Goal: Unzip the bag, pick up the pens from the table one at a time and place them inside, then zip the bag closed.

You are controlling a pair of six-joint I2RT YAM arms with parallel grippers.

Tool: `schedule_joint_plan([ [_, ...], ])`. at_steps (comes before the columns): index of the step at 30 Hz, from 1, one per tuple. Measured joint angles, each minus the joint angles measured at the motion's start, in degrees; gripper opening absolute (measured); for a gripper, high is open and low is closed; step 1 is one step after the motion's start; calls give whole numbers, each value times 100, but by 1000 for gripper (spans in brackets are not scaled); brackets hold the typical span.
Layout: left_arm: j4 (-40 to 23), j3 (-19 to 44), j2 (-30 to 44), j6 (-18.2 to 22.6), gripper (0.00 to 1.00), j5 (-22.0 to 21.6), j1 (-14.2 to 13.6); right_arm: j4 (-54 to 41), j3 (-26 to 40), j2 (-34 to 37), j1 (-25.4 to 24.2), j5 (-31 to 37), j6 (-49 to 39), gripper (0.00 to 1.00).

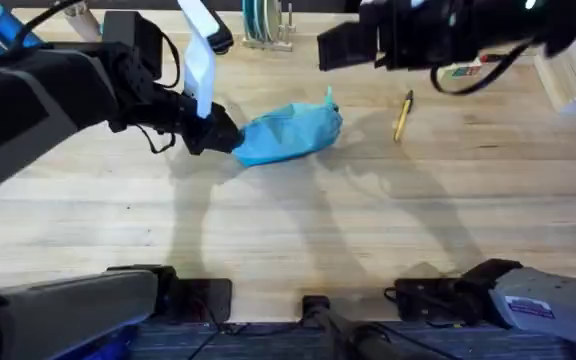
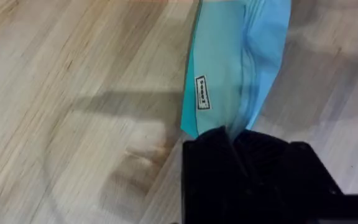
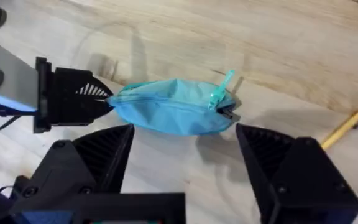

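Pencil pouch (image 1: 288, 133), light blue, lay on the wooden table (image 1: 298, 220), its zipper pull (image 3: 222, 93) sticking up at the end away from the left gripper (image 1: 220, 133). That gripper was clamped on the pouch's other end. The right gripper (image 3: 185, 163) hung above the pouch, fingers spread wide, holding nothing. A yellow pen (image 1: 402, 115) lay just beside the pouch.

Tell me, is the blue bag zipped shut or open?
Shut, it seems: the bag's zipper line looks closed, with its pull tab at the end away from the left claw.
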Motion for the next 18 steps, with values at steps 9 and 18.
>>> schedule_joint_plan([
  [9,0,0,0,0,42,0,0,-689,1072,879,-5,13,54,995],
  [18,0,0,0,0,42,0,0,-746,1079,1129,-137,13,57,995],
])
